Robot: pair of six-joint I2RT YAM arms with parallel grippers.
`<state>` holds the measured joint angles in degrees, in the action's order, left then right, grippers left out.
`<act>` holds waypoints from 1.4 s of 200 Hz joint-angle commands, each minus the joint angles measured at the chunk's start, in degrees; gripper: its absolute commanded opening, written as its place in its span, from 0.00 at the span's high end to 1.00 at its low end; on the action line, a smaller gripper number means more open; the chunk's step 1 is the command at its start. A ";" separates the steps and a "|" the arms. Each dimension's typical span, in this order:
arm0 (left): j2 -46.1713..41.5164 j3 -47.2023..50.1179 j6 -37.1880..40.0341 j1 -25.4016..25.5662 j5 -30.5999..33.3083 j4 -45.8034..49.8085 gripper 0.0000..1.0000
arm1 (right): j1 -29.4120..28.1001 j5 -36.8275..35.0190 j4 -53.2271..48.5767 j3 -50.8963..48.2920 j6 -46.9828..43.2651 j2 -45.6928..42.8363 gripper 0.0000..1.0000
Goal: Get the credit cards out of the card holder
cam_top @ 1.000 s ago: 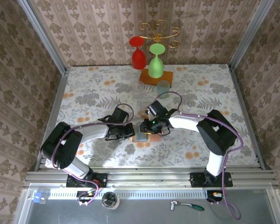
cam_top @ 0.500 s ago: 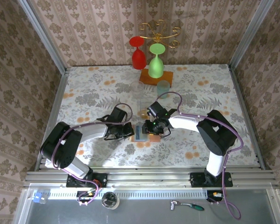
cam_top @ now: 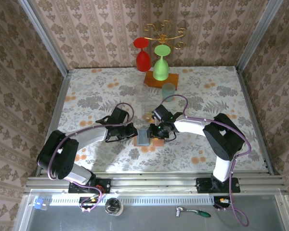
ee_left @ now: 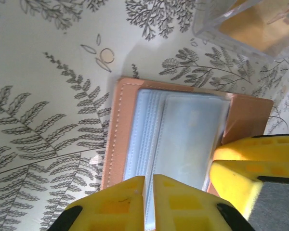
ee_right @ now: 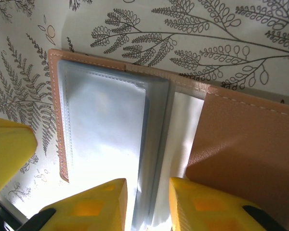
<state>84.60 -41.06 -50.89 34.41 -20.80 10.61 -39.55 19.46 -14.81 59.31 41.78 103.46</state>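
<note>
The card holder (cam_top: 143, 138) lies open on the flowered table between both grippers. Its tan rim and grey-blue pocket panels show in the left wrist view (ee_left: 183, 130) and the right wrist view (ee_right: 101, 120). My left gripper (cam_top: 133, 133) hovers over its left panel, its jaws (ee_left: 149, 179) nearly together with only a thin slit. My right gripper (cam_top: 154, 133) stands partly open (ee_right: 147, 182), straddling the raised fold of clear sleeves beside the tan cover flap. Its yellow fingers (ee_left: 250, 149) sit over the holder's middle. The credit cards are hidden; no card colour shows in the sleeves.
A clear plastic box (ee_left: 245, 24) stands just beyond the holder. Further back are a clear cup (cam_top: 168, 89) and a wooden block (cam_top: 156, 79) under a red glass (cam_top: 143, 57) and a green glass (cam_top: 160, 67) on a gold stand.
My left gripper has risen a little and its jaws have parted to a slit. The right jaws have narrowed slightly over the sleeves.
</note>
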 commanded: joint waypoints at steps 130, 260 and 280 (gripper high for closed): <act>5.12 1.27 0.41 0.57 0.25 -0.34 0.99 | -0.35 2.76 4.01 -0.47 1.08 -3.54 0.78; 5.45 2.22 0.27 0.59 0.51 -0.93 0.99 | -0.61 4.33 5.12 -0.24 2.52 1.74 0.77; 5.41 2.21 0.27 0.58 0.57 -0.86 0.99 | -0.60 2.90 3.81 -0.24 2.09 1.26 0.77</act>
<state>89.23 -39.81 -50.98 34.52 -21.17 8.60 -39.72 24.01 -9.02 59.27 43.75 104.33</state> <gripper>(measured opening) 0.064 0.232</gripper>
